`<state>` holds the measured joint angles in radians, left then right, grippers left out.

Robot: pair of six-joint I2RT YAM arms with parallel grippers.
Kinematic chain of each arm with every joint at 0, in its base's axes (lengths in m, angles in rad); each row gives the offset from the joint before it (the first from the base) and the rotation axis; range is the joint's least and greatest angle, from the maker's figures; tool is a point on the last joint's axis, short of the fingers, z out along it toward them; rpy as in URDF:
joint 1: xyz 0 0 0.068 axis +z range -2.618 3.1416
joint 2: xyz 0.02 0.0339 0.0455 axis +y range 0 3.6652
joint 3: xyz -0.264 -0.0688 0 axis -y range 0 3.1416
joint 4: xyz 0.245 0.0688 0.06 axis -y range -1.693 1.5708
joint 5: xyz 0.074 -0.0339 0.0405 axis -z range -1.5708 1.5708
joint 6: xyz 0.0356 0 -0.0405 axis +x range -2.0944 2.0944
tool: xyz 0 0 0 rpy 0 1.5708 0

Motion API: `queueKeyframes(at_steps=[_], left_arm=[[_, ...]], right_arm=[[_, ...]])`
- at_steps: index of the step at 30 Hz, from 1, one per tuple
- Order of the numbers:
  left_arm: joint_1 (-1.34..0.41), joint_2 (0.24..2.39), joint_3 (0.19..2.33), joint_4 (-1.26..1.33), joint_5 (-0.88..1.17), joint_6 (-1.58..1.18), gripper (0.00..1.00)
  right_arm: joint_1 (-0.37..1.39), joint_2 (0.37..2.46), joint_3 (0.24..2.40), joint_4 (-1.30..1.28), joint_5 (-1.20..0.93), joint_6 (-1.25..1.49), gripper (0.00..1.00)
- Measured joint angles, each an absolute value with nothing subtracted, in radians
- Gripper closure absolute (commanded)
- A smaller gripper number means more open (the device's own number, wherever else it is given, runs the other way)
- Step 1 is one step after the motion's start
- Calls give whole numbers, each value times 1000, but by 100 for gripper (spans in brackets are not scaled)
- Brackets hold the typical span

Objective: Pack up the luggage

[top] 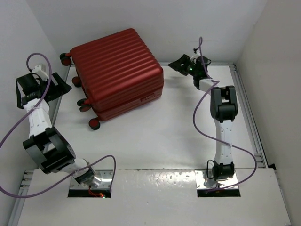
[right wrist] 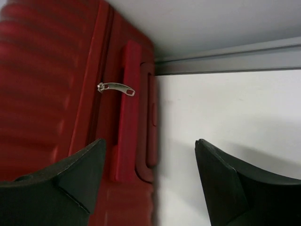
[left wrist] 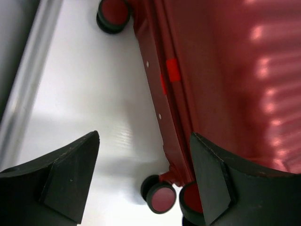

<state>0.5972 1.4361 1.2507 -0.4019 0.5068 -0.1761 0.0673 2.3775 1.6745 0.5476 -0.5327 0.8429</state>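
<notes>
White table (top: 155,136) bearing closed luggage (top: 117,70), lying flat at far left | left gripper (left wrist: 145,136) hanging wide open, empty, beside its wheels (left wrist: 159,197) | right gripper (right wrist: 150,141) gaping empty at handle (right wrist: 128,110) side (zip pull (right wrist: 116,88) facing it) | long axis running left-right between them

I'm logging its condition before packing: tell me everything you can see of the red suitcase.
The red suitcase is a hard-shell case with a glossy ribbed shell that looks like plastic. It lies flat and closed on the white table, toward the far left. Its small black wheels, red-hubbed, point toward the left arm's side. A metal zipper pull lies beside a red side handle. Only the table is seen touching it.
</notes>
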Motion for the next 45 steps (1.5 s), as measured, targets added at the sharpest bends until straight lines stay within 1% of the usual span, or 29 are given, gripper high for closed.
queueKeyframes(at_steps=[7, 10, 11, 13, 17, 21, 22, 24, 25, 27, 28, 32, 36, 39, 41, 43, 45], left_arm=[[564, 1456, 1224, -401, 484, -215, 18], [550, 1460, 1224, -402, 476, -220, 18], [549, 1460, 1224, -402, 473, -222, 18], [548, 1460, 1224, -402, 469, -223, 18], [543, 1460, 1224, -402, 459, -222, 18], [542, 1460, 1224, -402, 449, -222, 18], [541, 1460, 1224, -402, 447, -222, 18], [537, 1462, 1224, -402, 443, -222, 18], [535, 1463, 1224, -402, 442, -222, 18], [530, 1468, 1224, -402, 439, -221, 18], [529, 1470, 1224, -402, 437, -220, 18], [515, 1479, 1224, -402, 415, -216, 18], [509, 1484, 1224, -401, 356, -221, 15], [497, 1508, 1231, -391, 280, -235, 15], [483, 1545, 1253, -387, 231, -248, 15], [463, 1606, 1294, -379, 207, -258, 18], [445, 1687, 1352, -353, 184, -253, 18]], right_arm=[[161, 2551, 1957, 439, -503, 820, 23], [192, 2613, 2057, 430, -503, 822, 28], [200, 2629, 2075, 429, -503, 823, 31], [213, 2645, 2082, 423, -507, 825, 34], [225, 2668, 2082, 392, -525, 821, 36], [227, 2668, 2078, 347, -548, 790, 49], [227, 2668, 2079, 347, -554, 780, 58], [229, 2668, 2082, 353, -574, 769, 69], [231, 2667, 2086, 356, -585, 762, 82], [233, 2663, 2090, 365, -590, 749, 94], [231, 2661, 2086, 370, -595, 745, 96], [230, 2646, 2015, 487, -599, 765, 97], [226, 2579, 1855, 631, -632, 785, 97], [225, 2511, 1734, 677, -681, 776, 97], [226, 2472, 1667, 691, -728, 753, 97], [232, 2439, 1610, 710, -773, 736, 97], [242, 2410, 1562, 725, -805, 720, 97]])
